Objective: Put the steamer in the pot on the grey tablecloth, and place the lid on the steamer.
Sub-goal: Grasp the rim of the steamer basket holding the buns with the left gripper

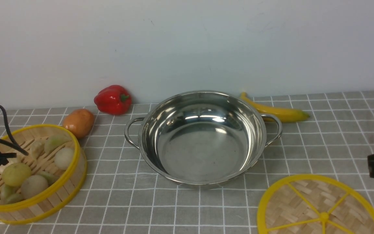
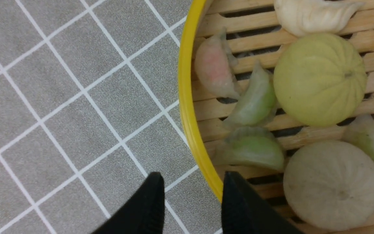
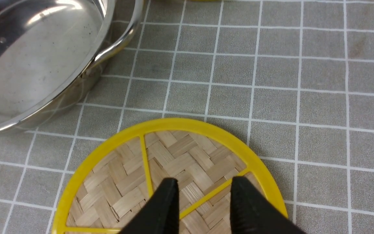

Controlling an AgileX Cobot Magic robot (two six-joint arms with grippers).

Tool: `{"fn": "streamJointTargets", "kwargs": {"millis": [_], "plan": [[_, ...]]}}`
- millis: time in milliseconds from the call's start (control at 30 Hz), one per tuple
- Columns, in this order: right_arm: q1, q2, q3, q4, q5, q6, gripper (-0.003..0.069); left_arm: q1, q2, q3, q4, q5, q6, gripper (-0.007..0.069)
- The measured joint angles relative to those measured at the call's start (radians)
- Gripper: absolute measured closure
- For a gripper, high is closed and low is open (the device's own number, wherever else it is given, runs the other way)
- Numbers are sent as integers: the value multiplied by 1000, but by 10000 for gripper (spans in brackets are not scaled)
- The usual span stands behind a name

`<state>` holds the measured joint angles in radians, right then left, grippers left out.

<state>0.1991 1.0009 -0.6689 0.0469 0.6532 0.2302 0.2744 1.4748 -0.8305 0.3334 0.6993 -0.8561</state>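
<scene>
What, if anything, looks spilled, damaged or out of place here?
Nothing clearly stands out: the steamer keeps its food inside, the pot looks empty and level, and the lid lies flat, undamaged where visible.

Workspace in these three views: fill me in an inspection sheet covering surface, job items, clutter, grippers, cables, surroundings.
Surface: grey tablecloth with white grid lines
Steamer: bamboo basket at the left, dumplings and buns inside, outside the pot
Pot: stainless steel, two loop handles, no food inside
Lid: woven disc, yellow rim and spokes, flat on the cloth
Clutter: red bell pepper, banana, brown oval item
Left gripper: open at the steamer's rim
Right gripper: open above the lid, holding nothing
Cables: black, looping over the steamer
Surroundings: plain pale wall behind
Spills: nothing seen
</scene>
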Motion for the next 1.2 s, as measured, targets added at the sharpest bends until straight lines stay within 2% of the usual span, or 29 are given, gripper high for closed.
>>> {"fn": "streamJointTargets", "kwargs": {"millis": [1200], "plan": [[0, 0, 0, 3, 0, -8, 416, 0, 176, -2, 27, -100, -18, 393]]}}
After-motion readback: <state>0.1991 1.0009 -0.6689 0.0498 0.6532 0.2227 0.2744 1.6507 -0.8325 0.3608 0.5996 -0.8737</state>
